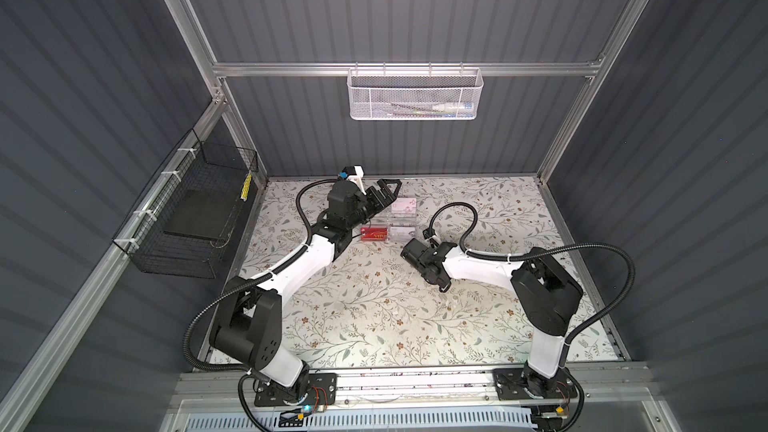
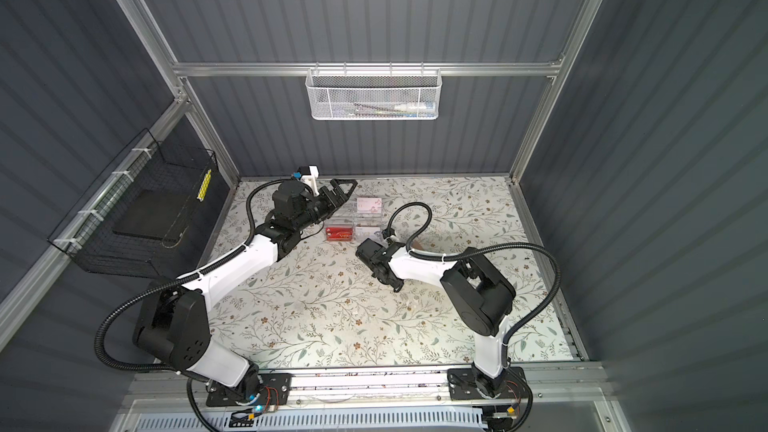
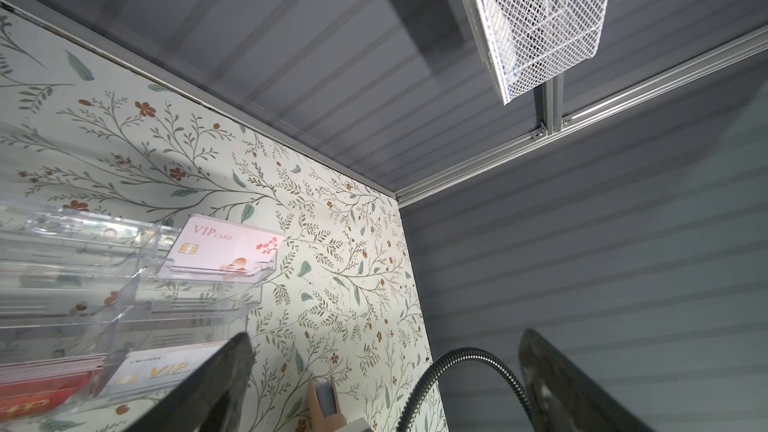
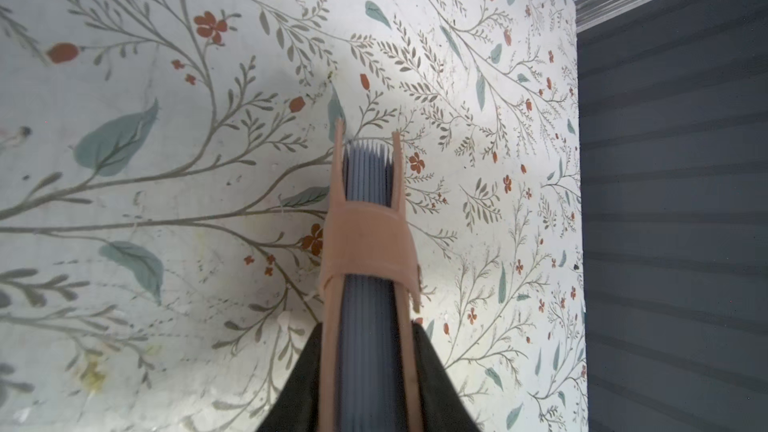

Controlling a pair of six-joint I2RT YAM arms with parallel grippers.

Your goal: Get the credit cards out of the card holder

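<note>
Card holder (image 4: 368,238) clamped in right claw (image 4: 368,334), clearest from wrist | left claw (image 3: 386,336) spread

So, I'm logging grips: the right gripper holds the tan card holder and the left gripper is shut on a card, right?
No. The left wrist view shows the left gripper open, holding nothing. The right gripper does hold the tan card holder.

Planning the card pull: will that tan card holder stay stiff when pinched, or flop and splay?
Probably fairly stiff: the card holder juts from the right tool without sagging. Its strap is closed, so splaying seems unlikely. The sleeve pages look slick.
</note>
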